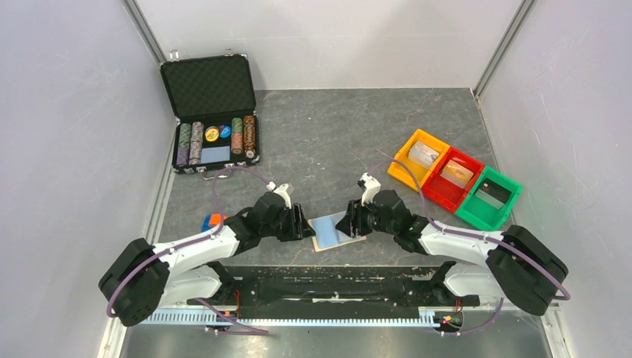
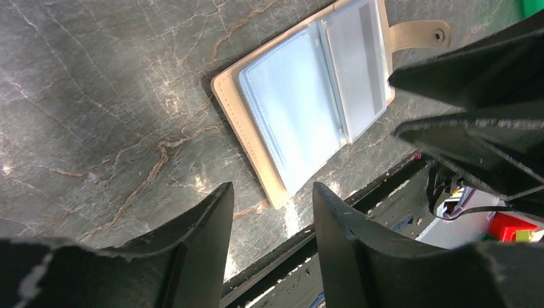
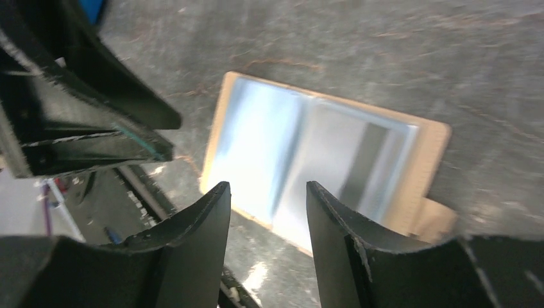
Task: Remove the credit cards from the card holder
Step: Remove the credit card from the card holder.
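The card holder (image 1: 335, 233) lies open and flat near the table's front edge, blue lining up, tan rim showing. It also shows in the left wrist view (image 2: 289, 122) with its tan tab (image 2: 417, 35), and in the right wrist view (image 3: 256, 147). A pale card with a dark stripe (image 2: 358, 64) sits in one pocket; it also shows, blurred, in the right wrist view (image 3: 365, 157). My left gripper (image 1: 305, 224) (image 2: 272, 189) is open and empty just left of the holder. My right gripper (image 1: 350, 222) (image 3: 266, 186) is open and empty over its right edge.
An open black chip case (image 1: 212, 112) stands at the back left. Orange (image 1: 406, 160), red (image 1: 440, 190) and green (image 1: 477, 212) bins sit at the right; pale flat pieces lie in the orange and red ones. A small blue and orange object (image 1: 212, 221) lies by the left arm.
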### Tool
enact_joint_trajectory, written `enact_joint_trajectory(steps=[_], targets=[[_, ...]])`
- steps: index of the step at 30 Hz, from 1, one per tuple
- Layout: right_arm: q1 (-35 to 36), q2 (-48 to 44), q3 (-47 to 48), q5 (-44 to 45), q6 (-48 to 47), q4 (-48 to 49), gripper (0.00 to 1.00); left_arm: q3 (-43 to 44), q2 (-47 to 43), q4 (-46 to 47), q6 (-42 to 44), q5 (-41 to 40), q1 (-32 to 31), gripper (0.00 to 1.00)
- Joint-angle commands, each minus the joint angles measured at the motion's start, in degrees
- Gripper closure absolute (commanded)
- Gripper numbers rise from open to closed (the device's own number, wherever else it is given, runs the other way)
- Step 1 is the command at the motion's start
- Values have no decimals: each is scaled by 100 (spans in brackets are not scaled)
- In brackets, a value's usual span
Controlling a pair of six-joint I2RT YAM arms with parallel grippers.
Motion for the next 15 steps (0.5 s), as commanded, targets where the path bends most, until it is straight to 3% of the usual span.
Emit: enact_joint_trajectory(steps=[1,15], targets=[[-196,-310,202,630,-406,-555,51,221,98,70,111,-7,-22,47],[-348,-93,90,746,-439,-632,52,379,870,503,246,159,-27,51]])
